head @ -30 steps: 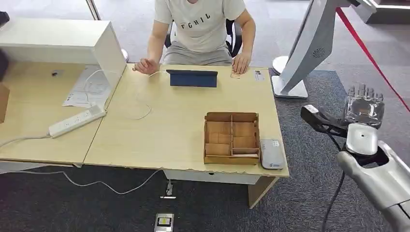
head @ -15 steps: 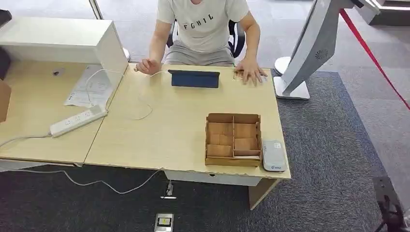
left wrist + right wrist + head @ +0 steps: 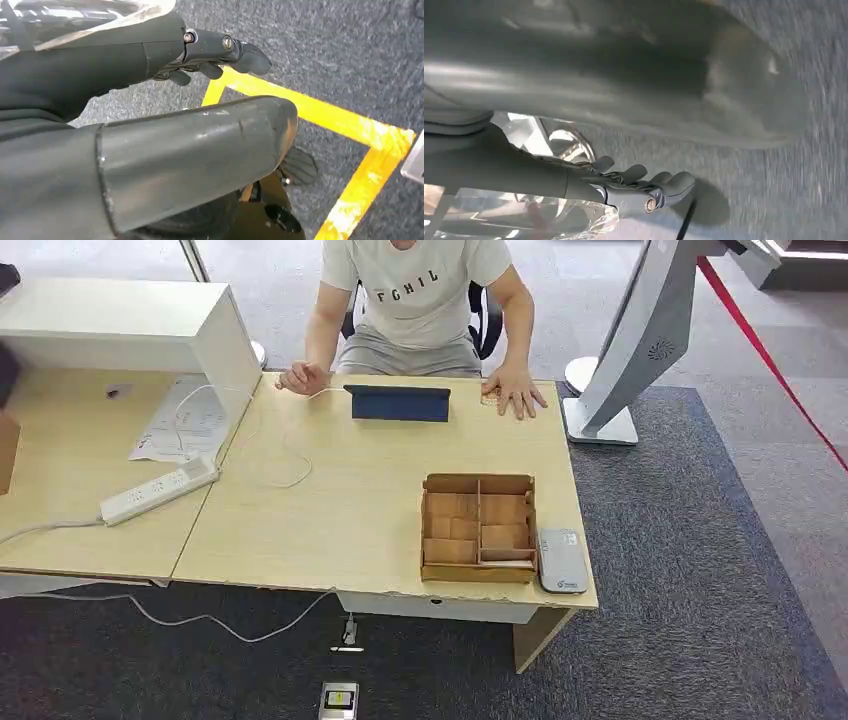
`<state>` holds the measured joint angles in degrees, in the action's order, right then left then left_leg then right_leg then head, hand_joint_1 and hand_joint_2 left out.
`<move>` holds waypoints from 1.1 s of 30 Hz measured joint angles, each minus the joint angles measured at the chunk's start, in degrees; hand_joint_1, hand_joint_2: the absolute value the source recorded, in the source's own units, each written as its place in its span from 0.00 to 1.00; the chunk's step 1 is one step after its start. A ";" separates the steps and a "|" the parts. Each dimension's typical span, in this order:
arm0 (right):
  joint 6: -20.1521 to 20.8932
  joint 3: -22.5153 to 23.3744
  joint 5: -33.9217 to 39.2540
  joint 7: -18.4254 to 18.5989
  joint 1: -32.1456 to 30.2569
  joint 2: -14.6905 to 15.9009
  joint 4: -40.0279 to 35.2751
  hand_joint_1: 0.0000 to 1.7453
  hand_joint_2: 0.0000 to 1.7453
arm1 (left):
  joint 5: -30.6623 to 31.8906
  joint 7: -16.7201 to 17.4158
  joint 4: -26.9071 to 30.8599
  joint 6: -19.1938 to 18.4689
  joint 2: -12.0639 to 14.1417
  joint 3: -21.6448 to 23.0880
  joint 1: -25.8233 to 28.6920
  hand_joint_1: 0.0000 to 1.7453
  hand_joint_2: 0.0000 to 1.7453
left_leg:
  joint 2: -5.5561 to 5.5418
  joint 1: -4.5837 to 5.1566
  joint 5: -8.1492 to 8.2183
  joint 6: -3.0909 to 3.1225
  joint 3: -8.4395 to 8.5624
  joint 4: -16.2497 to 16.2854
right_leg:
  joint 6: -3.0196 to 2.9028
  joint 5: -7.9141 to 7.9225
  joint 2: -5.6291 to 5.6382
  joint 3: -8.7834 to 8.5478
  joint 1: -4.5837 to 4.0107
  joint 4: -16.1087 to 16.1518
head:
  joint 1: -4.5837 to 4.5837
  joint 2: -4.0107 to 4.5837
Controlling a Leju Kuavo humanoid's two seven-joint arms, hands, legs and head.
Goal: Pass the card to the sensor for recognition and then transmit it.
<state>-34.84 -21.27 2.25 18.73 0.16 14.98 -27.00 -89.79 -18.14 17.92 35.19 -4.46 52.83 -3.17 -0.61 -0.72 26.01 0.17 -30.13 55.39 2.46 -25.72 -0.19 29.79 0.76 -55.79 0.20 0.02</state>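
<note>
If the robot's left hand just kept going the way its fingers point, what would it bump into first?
Probably the floor: the left hand hangs with nothing in it, fingers aimed toward grey carpet near a yellow tape line. Depth is hard to judge.

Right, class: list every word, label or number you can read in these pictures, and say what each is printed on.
"FCNIL", or near it, the middle letters unsure: on the person's T-shirt.
Print on the papers: too small.
Label on the grey device: too small.
Floor box display: unreadable.

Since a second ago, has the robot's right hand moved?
Yes. It was raised right of the table beside the white stand; the right hand now hangs over the carpet.
</note>
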 joint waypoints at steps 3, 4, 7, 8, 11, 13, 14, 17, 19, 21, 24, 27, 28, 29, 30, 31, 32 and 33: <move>2.38 -1.05 0.35 -0.70 0.47 -3.19 2.64 0.00 0.00 | 0.02 -0.17 0.00 -0.92 0.09 0.24 -0.08 0.00 0.00 | 0.01 0.00 0.00 0.00 0.02 0.00 | 0.00 0.00 0.00 0.00 0.02 0.00 | -0.05 0.00; 3.26 -1.46 0.33 -0.38 0.62 -3.98 3.45 0.00 0.00 | -0.02 -0.17 0.00 -0.99 0.11 0.35 -0.11 0.00 0.00 | 0.00 0.01 0.00 0.00 0.02 0.00 | 0.00 0.00 0.00 0.00 0.04 0.00 | -0.02 0.00; 6.28 -3.02 -2.01 3.65 1.13 -5.64 5.45 0.00 0.00 | -0.13 0.09 0.00 -1.03 0.18 0.72 -0.20 0.00 0.00 | 0.04 0.02 0.00 0.01 0.02 0.00 | 0.00 0.01 0.00 -0.02 0.07 0.01 | -0.07 0.00; 7.52 -3.69 -2.79 5.41 1.26 -6.12 5.95 0.00 0.00 | -0.15 0.31 0.00 -0.90 0.20 0.90 -0.23 0.00 0.00 | 0.06 0.03 0.00 0.01 0.02 0.01 | 0.00 0.01 0.00 -0.02 0.08 0.01 | -0.05 -0.02; 9.34 -5.59 -3.01 7.78 1.45 -7.52 7.11 0.00 0.00 | -0.18 0.83 0.04 -0.88 0.29 1.53 -0.36 0.00 0.00 | 0.05 0.05 0.00 0.01 0.02 0.01 | 0.01 0.01 0.00 -0.02 0.11 0.01 | -0.07 -0.02; 9.38 -6.49 -3.13 8.20 1.59 -8.16 7.74 0.00 0.00 | -0.17 0.98 0.13 -0.94 0.31 1.64 -0.38 0.00 0.00 | 0.07 0.05 0.00 0.01 0.02 0.01 | 0.00 0.01 0.01 -0.02 0.11 0.01 | -0.05 -0.02; 9.20 -7.09 -3.48 8.24 1.60 -8.49 8.00 0.00 0.00 | -0.20 1.07 0.13 -1.12 0.31 1.73 -0.40 0.00 0.00 | 0.06 0.05 0.00 0.01 0.02 0.01 | 0.00 0.01 0.01 -0.02 0.11 0.01 | -0.05 0.00; 9.40 -8.70 -4.92 8.24 1.83 -9.21 8.73 0.00 0.00 | -0.20 1.29 0.13 -1.47 0.33 2.01 -0.48 0.00 0.00 | 0.07 0.05 0.00 0.01 0.02 0.01 | 0.00 0.01 0.01 -0.02 0.10 0.01 | -0.05 0.00; 9.34 -9.75 -5.53 8.78 1.96 -9.40 9.05 0.00 0.00 | -0.20 1.57 0.13 -1.60 0.35 2.08 -0.51 0.00 0.00 | 0.06 0.05 0.00 0.01 0.03 0.01 | 0.00 0.01 0.01 -0.02 0.10 0.01 | -0.05 0.00; 9.16 -10.82 -6.14 9.16 2.08 -9.53 9.31 0.00 0.00 | -0.20 1.55 0.15 -1.64 0.37 2.21 -0.54 0.00 0.00 | 0.06 0.05 0.00 0.01 0.03 0.01 | 0.00 0.01 0.01 -0.02 0.10 0.01 | -0.05 -0.02; 9.73 -12.33 -6.53 9.46 2.22 -9.58 9.62 0.00 0.00 | -0.15 1.12 0.20 -2.06 0.46 2.78 -0.65 0.00 0.00 | 0.07 0.05 0.00 0.01 0.03 0.01 | 0.00 0.02 0.01 -0.03 0.10 0.01 | -0.07 0.00; 10.10 -13.50 -6.45 9.72 2.30 -9.66 9.86 0.00 0.00 | -0.06 1.01 0.33 -2.14 0.53 3.13 -0.70 0.00 0.00 | 0.07 0.07 0.00 0.01 0.03 0.01 | 0.00 0.02 0.01 -0.04 0.11 0.01 | -0.05 -0.02; 10.15 -13.84 -6.40 9.72 2.30 -9.66 9.86 0.00 0.00 | -0.06 0.98 0.33 -2.23 0.55 3.24 -0.72 0.00 0.00 | 0.07 0.08 0.00 0.01 0.03 0.01 | 0.00 0.02 0.01 -0.03 0.11 0.01 | -0.07 -0.02; 10.14 -14.14 -6.21 9.79 2.31 -9.66 9.88 0.00 0.00 | -0.06 0.90 0.35 -2.36 0.59 3.39 -0.75 0.00 0.00 | 0.07 0.08 0.00 0.01 0.03 0.01 | 0.00 0.02 0.01 -0.04 0.11 0.01 | -0.07 0.00; 10.17 -14.27 -6.01 9.88 2.33 -9.69 9.88 0.00 0.00 | -0.04 0.83 0.37 -2.76 0.59 3.45 -0.77 0.00 0.00 | 0.06 0.09 0.00 0.01 0.03 0.01 | 0.00 0.02 0.01 -0.03 0.11 0.01 | -0.07 0.00; 10.17 -14.38 -5.88 9.92 2.34 -9.71 9.90 0.00 0.00 | -0.02 0.79 0.37 -2.91 0.61 3.52 -0.78 0.00 0.00 | 0.07 0.09 0.00 0.01 0.03 0.01 | 0.00 0.02 0.01 -0.03 0.11 0.01 | -0.05 -0.02; 10.28 -14.56 -5.77 9.99 2.37 -9.73 9.99 0.00 0.00 | 0.05 0.81 0.42 -3.30 0.61 3.59 -0.79 0.00 0.00 | 0.07 0.09 0.00 0.01 0.03 0.01 | 0.00 0.02 0.01 -0.04 0.11 0.01 | -0.07 -0.02; 10.43 -14.84 -5.62 10.12 2.40 -9.73 10.08 0.00 0.00 | 0.07 0.90 0.44 -3.48 0.64 3.72 -0.82 0.00 0.00 | 0.07 0.10 0.00 0.01 0.03 0.01 | 0.00 0.02 0.01 -0.04 0.10 0.01 | -0.05 0.00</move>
<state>-24.41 -36.11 -3.37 28.85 2.56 5.25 -16.92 -89.72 -17.24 18.36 31.71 -3.82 56.54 -3.99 -0.54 -0.62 26.01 0.18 -30.10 55.41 2.46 -25.70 -0.19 29.76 0.86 -55.79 0.15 0.02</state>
